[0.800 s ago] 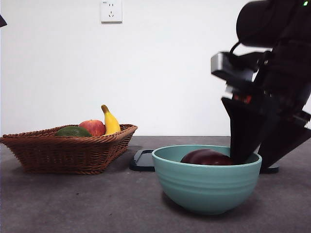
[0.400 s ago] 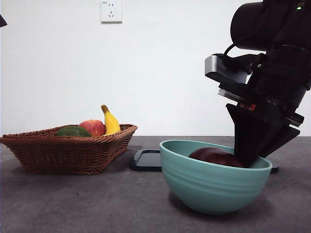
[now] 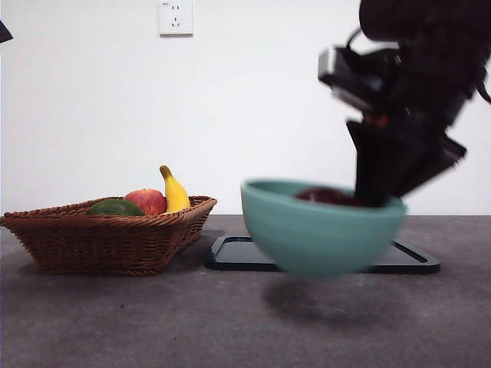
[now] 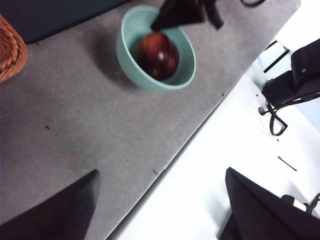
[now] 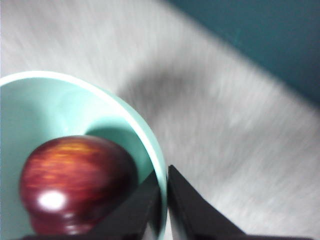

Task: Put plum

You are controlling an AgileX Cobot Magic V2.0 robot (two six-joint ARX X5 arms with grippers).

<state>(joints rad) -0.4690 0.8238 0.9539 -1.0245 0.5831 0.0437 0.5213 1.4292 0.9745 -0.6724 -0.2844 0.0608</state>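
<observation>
Gripping bowl [image 3: 322,226] rim, right gripper [image 5: 163,187] holds it clear of table [image 3: 153,322]; plum [image 5: 75,182] inside bowl; left gripper [image 4: 160,200] spread wide, empty.

One teal bowl [image 3: 322,228] is showing at centre right of the front view, with one plum [image 3: 326,195] sitting in it. One wicker basket [image 3: 107,241] is sitting at lower left, holding three fruits: one red apple [image 3: 146,201], one banana [image 3: 174,191] and one green fruit [image 3: 114,208]. One black tray [image 3: 238,254] is lying behind the bowl. One wall socket [image 3: 176,17] is showing at the top. Two grippers are showing: one right gripper [image 3: 380,188] at upper right, one left gripper [image 4: 160,200] in its wrist view.
</observation>
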